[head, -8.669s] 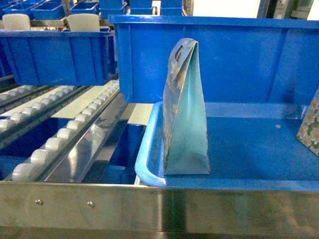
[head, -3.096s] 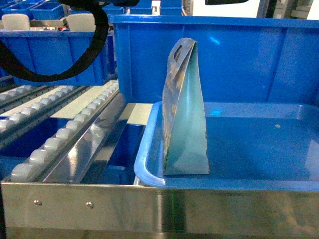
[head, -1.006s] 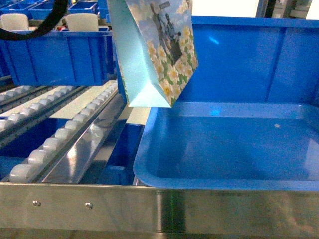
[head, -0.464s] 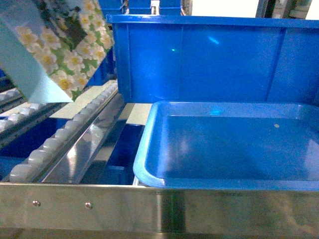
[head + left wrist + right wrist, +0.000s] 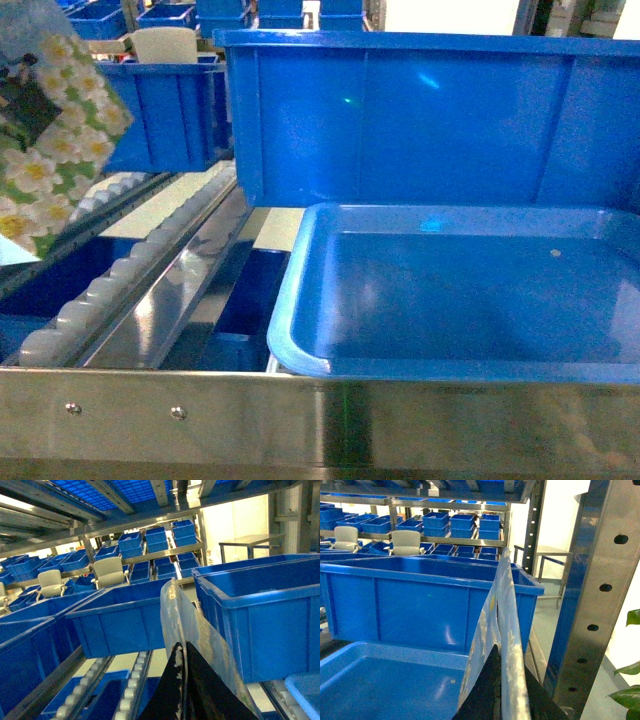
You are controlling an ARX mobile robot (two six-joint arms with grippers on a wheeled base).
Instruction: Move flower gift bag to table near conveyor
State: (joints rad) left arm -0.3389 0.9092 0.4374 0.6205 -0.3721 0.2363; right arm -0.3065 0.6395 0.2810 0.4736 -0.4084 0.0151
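Note:
The flower gift bag (image 5: 50, 130) hangs at the far left edge of the head view, above the conveyor (image 5: 120, 270) of white rollers, with its flowered face showing. In the left wrist view my left gripper (image 5: 183, 652) is shut on the bag's thin top edge (image 5: 200, 630), its black fingers (image 5: 210, 695) pressed on both sides. My right gripper (image 5: 499, 652) is shut on the top edge of a second flowered bag (image 5: 507, 610), beside the blue tray (image 5: 380, 680). Neither arm shows in the head view. The table is out of view.
A shallow blue tray (image 5: 290, 300) sits behind the steel front rail (image 5: 320, 420). A big blue bin (image 5: 420, 110) stands behind it, and more bins (image 5: 165, 110) fill the racks. A steel upright (image 5: 590, 590) stands close on the right. A grey metal stand (image 5: 245, 542) is far back.
The flower gift bag was lifted out of the blue tray and carried left. It is now at the left edge of the head view, over the rollers. The tray holds nothing.

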